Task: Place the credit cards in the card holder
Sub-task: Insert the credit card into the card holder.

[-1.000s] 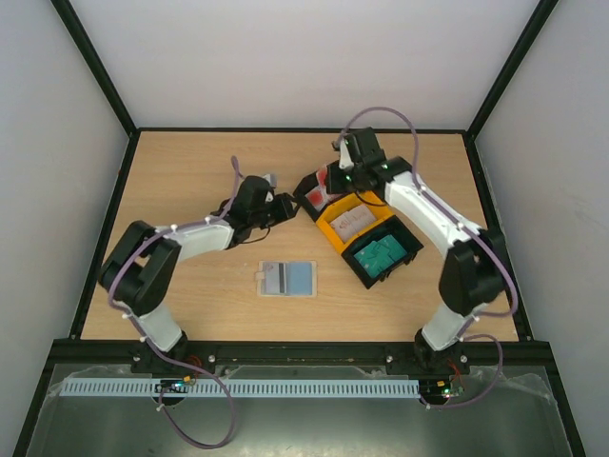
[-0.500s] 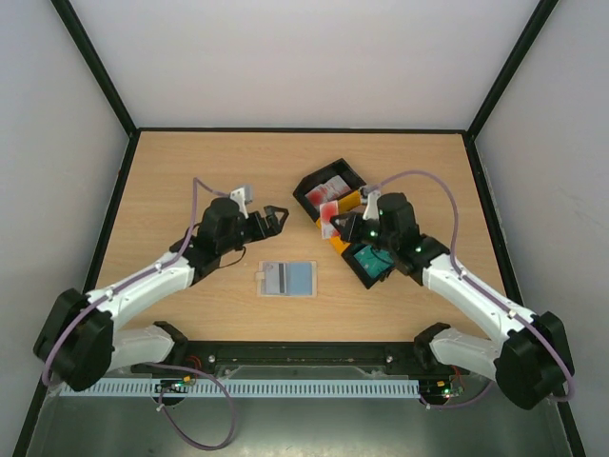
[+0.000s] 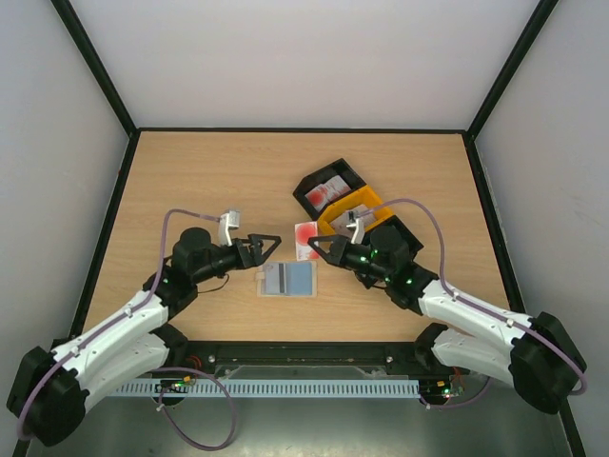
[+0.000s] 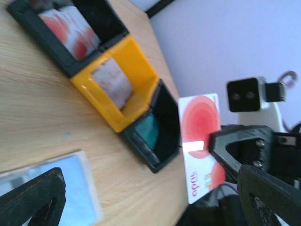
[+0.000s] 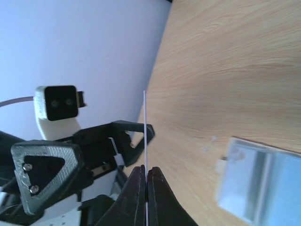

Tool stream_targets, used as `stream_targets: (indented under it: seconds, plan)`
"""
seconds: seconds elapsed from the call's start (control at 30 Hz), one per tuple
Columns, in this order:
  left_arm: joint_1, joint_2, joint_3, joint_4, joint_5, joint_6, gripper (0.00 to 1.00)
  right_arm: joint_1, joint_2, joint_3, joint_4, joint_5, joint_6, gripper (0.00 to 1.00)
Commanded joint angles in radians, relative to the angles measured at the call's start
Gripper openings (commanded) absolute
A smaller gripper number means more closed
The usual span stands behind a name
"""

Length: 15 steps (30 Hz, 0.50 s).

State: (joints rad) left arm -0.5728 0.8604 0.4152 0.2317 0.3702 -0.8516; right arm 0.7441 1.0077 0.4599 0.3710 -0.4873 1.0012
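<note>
Top external view shows you the worktop (image 3: 190, 171) with a slanted row of bins (image 3: 369, 202) right of centre: black, orange, black. The far black one holds red-and-white cards.

Your left pincer (image 3: 271, 248) stands wide with nothing in it, just beyond the far-left part of the card holder (image 3: 288, 279). That holder lies open and flat near the front middle.

Your right pincer (image 3: 313, 247) is clamped tight on a white card (image 3: 305, 235) with red print. The card is held on edge above the wood, just past the holder's far right corner and between both pincers.
</note>
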Motion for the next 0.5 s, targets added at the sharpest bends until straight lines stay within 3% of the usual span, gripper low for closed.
stream_targets:
  seconds: [0.0, 0.1, 0.2, 0.37, 0.47]
  plan:
    - [-0.005, -0.068, -0.041, 0.066, 0.142, -0.108, 0.98, 0.064, 0.028, -0.009, 0.207, -0.014, 0.098, 0.02]
    - [-0.015, -0.082, -0.055, 0.067, 0.151, -0.147, 0.88, 0.115, 0.058, -0.018, 0.300, -0.009, 0.137, 0.02]
    - [-0.035, -0.078, -0.077, 0.109, 0.166, -0.185, 0.71, 0.161, 0.093, -0.021, 0.365, 0.002, 0.169, 0.02]
    - [-0.065, -0.072, -0.089, 0.150, 0.185, -0.209, 0.45, 0.182, 0.118, -0.034, 0.411, 0.034, 0.195, 0.02]
    - [-0.065, -0.072, -0.092, 0.145, 0.179, -0.204, 0.35, 0.183, 0.110, -0.051, 0.418, 0.057, 0.200, 0.02]
